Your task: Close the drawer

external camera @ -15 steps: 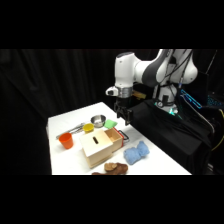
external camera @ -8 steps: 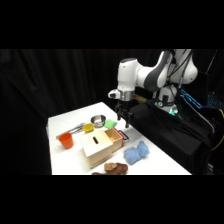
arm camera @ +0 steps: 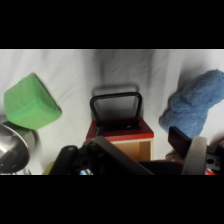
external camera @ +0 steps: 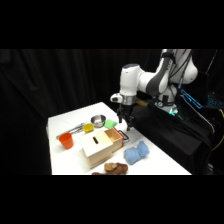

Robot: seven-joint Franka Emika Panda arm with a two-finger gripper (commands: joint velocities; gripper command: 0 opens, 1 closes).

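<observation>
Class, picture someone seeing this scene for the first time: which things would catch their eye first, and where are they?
The white robot arm stands out against the dark background, with its hand hanging just above the drawer. That reddish-orange drawer front sticks out of the tan wooden box at the table's middle. Bright colours follow: a green block to one side of the drawer handle and a blue cloth to the other.

Robot lab, black curtains (external camera: 75,80), white table (external camera: 155,160)
</observation>
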